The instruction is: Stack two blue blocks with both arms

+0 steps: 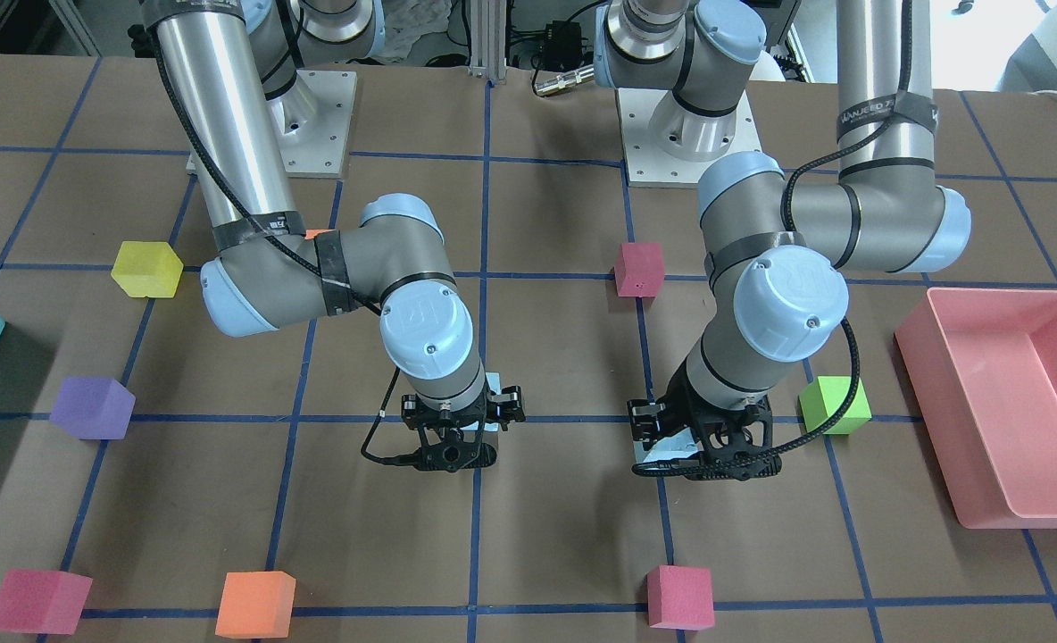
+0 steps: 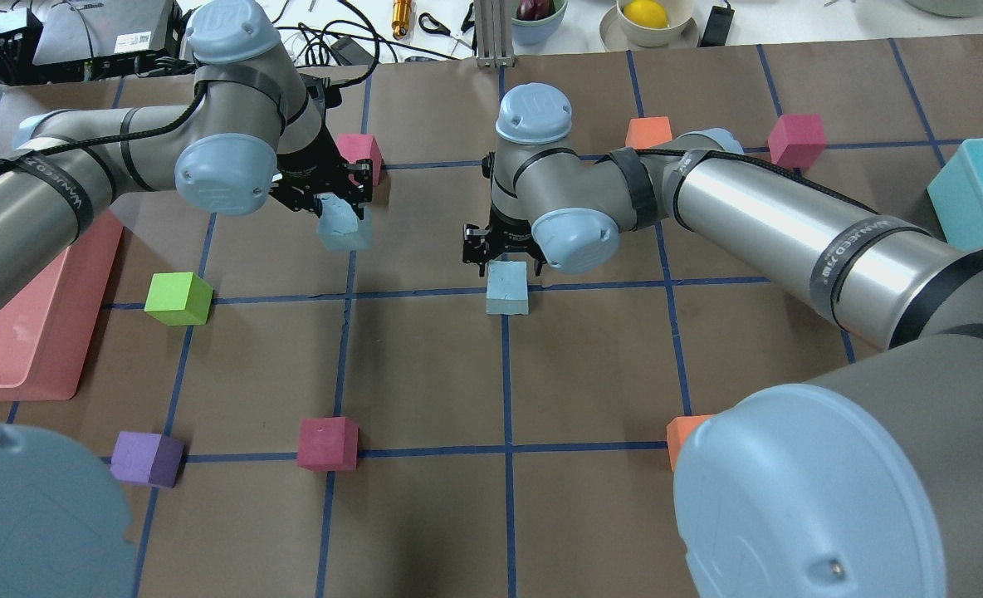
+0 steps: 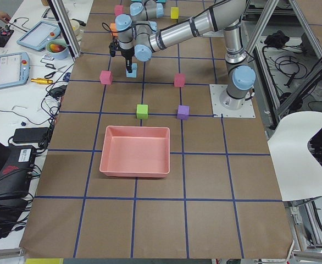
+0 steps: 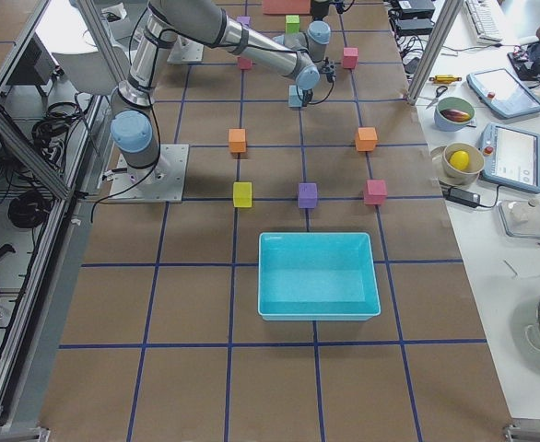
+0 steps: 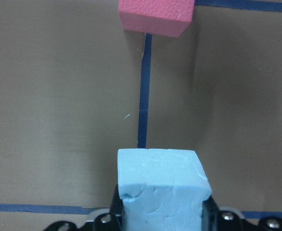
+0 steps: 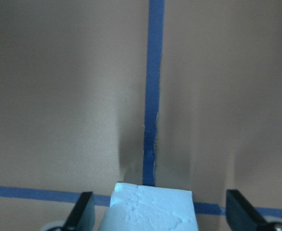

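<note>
1. Overhead exterior: left gripper (image 2: pixel 335 202) clenched on first blue block (image 2: pixel 344 226), seemingly lifted for carrying to the stack
2. Right gripper (image 2: pixel 506 259) released, fingers straddling second blue block (image 2: pixel 507 289) sitting on tape line (image 2: pixel 425 292), likely the base
3. Both pale sky-blue foam cubes, scuffed faces

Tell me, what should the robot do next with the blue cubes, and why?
Probably lift the right gripper clear of the pale blue foam cube below it, so the left can stack its cube on top: the right jaws stand open on either side of the lower cube, while the left gripper is shut on the other pale blue foam cube.
</note>
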{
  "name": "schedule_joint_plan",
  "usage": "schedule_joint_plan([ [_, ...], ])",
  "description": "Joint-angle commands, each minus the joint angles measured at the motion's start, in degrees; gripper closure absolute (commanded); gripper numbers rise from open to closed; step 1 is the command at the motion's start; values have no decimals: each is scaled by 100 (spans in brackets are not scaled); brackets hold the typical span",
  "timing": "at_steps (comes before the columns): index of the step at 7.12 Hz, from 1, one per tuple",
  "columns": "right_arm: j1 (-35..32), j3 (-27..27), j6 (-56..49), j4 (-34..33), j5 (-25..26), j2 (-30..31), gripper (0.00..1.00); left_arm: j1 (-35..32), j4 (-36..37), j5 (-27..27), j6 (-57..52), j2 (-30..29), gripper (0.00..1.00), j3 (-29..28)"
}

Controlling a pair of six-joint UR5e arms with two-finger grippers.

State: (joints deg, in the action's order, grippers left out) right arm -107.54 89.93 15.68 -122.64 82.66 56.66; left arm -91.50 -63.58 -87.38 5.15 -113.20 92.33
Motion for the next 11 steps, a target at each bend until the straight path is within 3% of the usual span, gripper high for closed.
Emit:
schedule_joint_plan([
  [1,371,-107,-91,764,-31,755,0,-183,-154,37,222,184,76,-48],
  [3,968,-465,-451,2569,-5,1836,0,-682,-146,116,1063,298,76,-57],
  [4,1154,-781,-513,3179,265,2180,0,-1033,-111,133,1633,203,76,-83],
  [6,1174,-1301,-672,4121,679,2350,0,-1570,-23,64,2068,114,76,-75],
  [11,1156,-1241,-856,3539,681,2368,0,-1968,346,98,2404,-263,81,-75],
])
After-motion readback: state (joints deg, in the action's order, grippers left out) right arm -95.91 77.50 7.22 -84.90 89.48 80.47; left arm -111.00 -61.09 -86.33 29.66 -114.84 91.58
